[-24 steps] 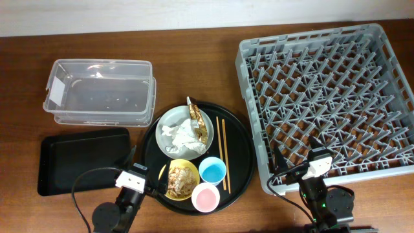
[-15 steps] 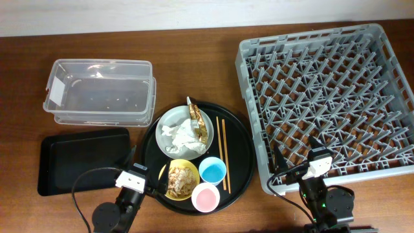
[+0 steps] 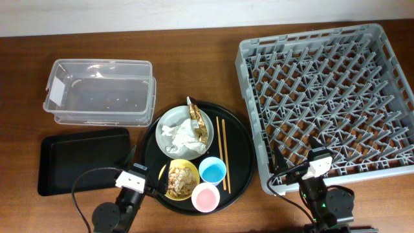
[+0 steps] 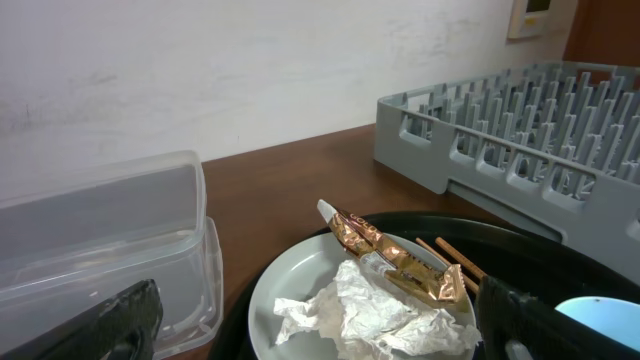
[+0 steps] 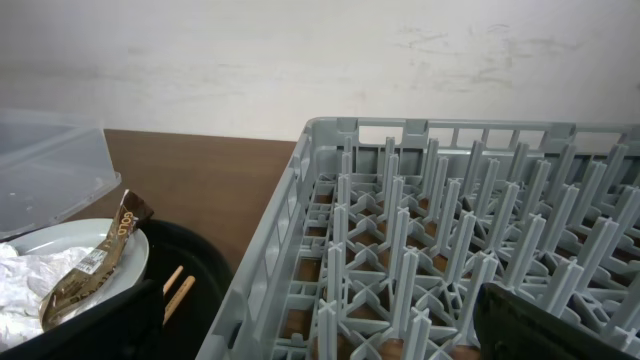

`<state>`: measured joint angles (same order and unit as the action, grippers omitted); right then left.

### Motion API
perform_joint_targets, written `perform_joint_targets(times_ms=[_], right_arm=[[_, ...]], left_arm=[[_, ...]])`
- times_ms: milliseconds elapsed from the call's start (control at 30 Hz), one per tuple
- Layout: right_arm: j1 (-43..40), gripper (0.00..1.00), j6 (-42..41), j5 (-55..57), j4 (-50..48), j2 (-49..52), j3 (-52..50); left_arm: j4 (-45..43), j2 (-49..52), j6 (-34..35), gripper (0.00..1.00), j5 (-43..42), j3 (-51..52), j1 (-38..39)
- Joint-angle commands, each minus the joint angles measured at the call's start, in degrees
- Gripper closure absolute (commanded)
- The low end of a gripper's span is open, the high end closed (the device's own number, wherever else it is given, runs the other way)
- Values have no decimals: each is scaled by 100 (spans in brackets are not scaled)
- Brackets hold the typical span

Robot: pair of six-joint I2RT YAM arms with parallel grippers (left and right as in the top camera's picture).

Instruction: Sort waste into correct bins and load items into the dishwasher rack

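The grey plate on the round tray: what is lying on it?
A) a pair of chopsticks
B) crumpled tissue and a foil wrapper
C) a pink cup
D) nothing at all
B: the grey plate holds crumpled white tissue and a gold-and-brown foil wrapper, while the chopsticks lie beside it on the round black tray.

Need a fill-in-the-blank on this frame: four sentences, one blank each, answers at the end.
1. The crumpled tissue and foil wrapper lie on the grey plate, which sits on the round ____ tray.
2. The food scraps are in the ____ bowl.
3. The pink cup stands beside the ____ cup.
4. The dishwasher rack holds ____ of the dishes.

Answers: black; yellow; blue; none
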<state>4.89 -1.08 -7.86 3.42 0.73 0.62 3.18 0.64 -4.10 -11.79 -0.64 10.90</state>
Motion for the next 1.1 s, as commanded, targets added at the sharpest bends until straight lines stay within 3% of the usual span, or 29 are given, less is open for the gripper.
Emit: perform_joint_targets(times_ms=[0,433,733,867,1067], right_arm=[[-46,1,24,-55,24,-37,-31],[-46,1,20,-133,22,-37,-31],[-42,2,20,-2009,-37,-37,444],[-42,2,24,-1987,925,-9,1445],[-42,2,24,-1910,2791,968,3477]], left_arm=[[31,-28,-52,1,9,11,-24],[7,-28,-50,1,-354,11,-20],[-658,-28,-24,1,-990,-435,-20],[-315,17,-20,1,-988,-1189,-20],[1451,1027,179,1,-986,-2933,-20]])
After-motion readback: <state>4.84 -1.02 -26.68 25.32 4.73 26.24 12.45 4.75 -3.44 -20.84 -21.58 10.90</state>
